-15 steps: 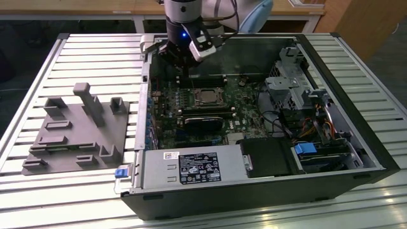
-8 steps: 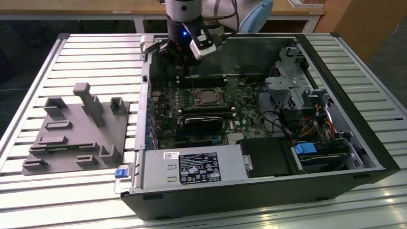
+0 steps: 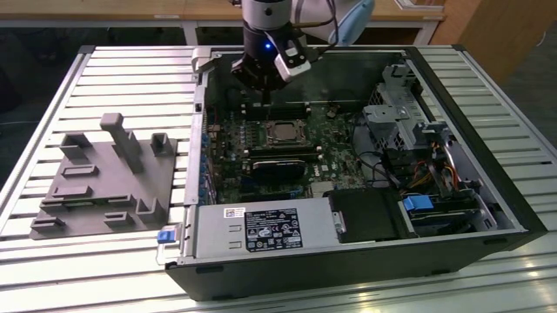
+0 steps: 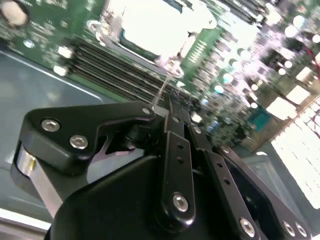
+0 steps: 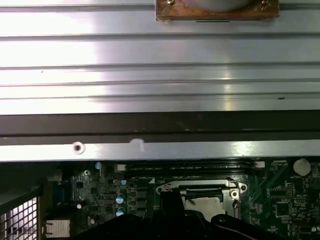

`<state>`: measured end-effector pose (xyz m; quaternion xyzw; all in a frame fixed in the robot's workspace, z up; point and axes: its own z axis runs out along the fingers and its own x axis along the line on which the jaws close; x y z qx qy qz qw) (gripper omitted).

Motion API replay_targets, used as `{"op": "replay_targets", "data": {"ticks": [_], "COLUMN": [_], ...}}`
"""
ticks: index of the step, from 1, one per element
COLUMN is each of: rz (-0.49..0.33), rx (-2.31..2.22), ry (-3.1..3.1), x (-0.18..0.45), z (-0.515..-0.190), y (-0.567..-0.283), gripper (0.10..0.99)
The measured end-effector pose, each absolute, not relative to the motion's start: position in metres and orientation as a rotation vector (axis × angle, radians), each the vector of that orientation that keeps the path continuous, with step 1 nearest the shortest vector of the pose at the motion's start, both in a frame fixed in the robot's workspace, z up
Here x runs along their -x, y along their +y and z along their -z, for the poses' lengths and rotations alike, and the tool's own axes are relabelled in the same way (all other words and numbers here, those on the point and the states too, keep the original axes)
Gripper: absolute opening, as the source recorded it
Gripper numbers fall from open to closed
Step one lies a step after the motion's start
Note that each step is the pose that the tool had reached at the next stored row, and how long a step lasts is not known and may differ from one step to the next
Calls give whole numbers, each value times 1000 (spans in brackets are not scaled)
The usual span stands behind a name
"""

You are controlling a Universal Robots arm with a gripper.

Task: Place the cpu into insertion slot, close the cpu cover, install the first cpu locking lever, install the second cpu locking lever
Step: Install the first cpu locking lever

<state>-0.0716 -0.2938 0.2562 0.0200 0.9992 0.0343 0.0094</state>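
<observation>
the gripper hangs inside the open case, its tips low over the memory slots, which in the exterior view lie between the slot and the case's far wall. in the second wrist view its black fingers are drawn together, with no gap to be seen at the tips. a thin silver lever runs from the socket's edge right up to those tips; whether the wire is pinched between them or only lies against them, i cannot tell. the cpu sits in the slot on the green board, its pale metal top facing up, and it glares bright white in the second wrist view. the cover lies flat over it, and the chip shows through the square window. the gripper is just beyond the slot, near it but not above it. more memory slots lie just beside the slot on the near side. the case stands on a table of silver slats. on the exterior view's left a grey fixture with upright posts rests on the table, apart from the case. in the first wrist view the cover's metal frame shows past the dark gripper body, with the memory slots, the case wall and the table's slats beyond it.
</observation>
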Motion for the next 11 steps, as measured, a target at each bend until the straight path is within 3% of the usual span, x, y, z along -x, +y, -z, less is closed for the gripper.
{"op": "replay_targets", "data": {"ticks": [11], "rz": [-145], "rx": [-32], "ry": [3119], "x": [56], "z": [-250], "y": [-294], "gripper": [106]}}
